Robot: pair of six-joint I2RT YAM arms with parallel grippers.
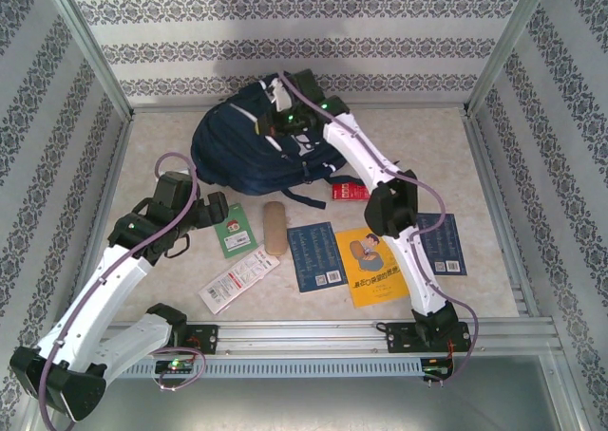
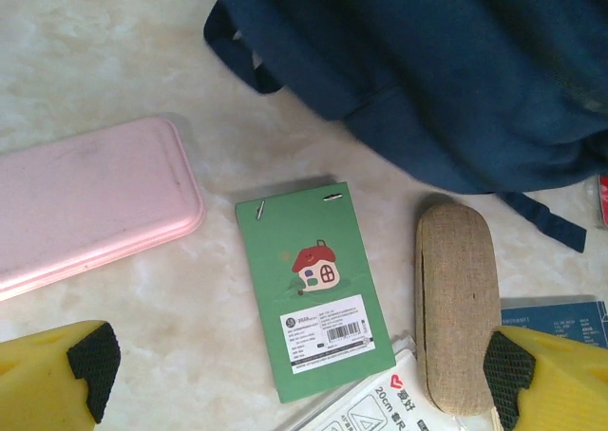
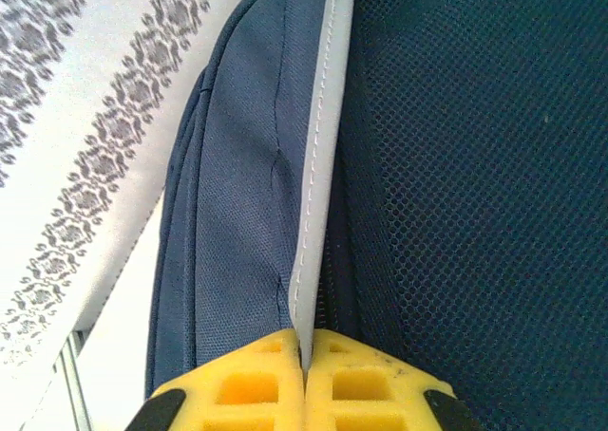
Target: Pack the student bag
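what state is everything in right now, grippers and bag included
student bag, lying on the table, edge pinched
right gripper, shut on the student bag's pale trim
left gripper, open, holding nothing
green notepad, closed, flat
fabric case, shut, flat
pink box, closed, flat
yellow book, closed, flat
blue book, closed, flat

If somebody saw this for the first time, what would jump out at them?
The big navy student bag at the far side of the table, with the right gripper pinched shut on its pale trim. Nearer, the left gripper hangs open over a green notebook.
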